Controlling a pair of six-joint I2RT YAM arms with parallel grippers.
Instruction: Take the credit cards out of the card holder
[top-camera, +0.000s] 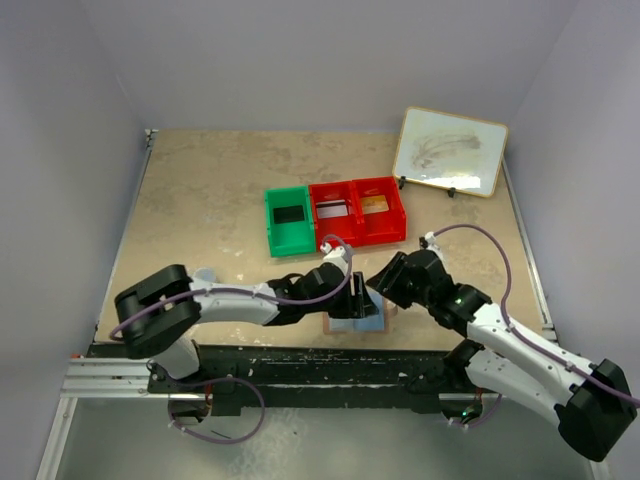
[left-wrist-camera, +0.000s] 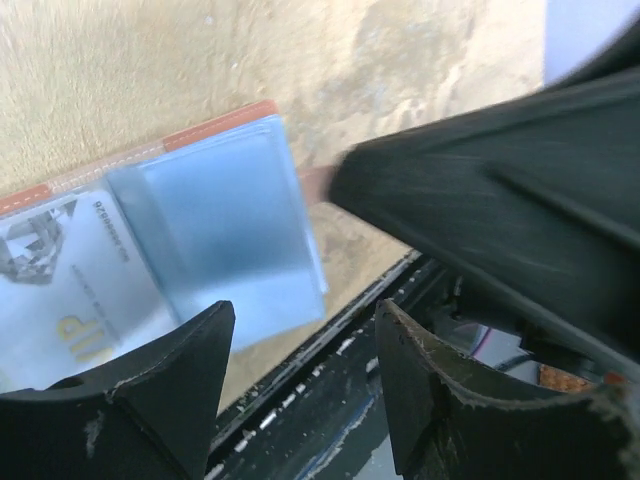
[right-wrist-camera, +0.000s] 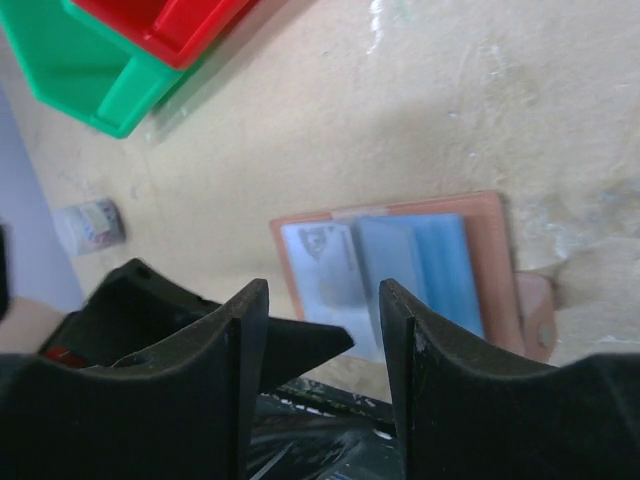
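A beige table (top-camera: 200, 200) sits between plain grey walls. From the left, the left arm reaches along the near edge. The left gripper (left-wrist-camera: 302, 318) hangs close over the wallet (top-camera: 352, 325), its fingers spread with nothing between them. Farther back stands a green bin (top-camera: 272, 228) with a black card (top-camera: 288, 215) lying in it. The wallet lies open and flat at the table's near edge, blue inside up and tan rim showing, between the two grippers. A pale card (right-wrist-camera: 325, 272) with printed lettering sits in its left half, and the right half shows only blue pockets. Touching the green bin are two red bins (top-camera: 357, 234), the first holding a grey card (top-camera: 333, 210), the second a gold card (top-camera: 374, 206). The right gripper (right-wrist-camera: 322, 290) hovers above the wallet, its fingers apart and empty. A whiteboard (top-camera: 450, 150) stands propped at the far right
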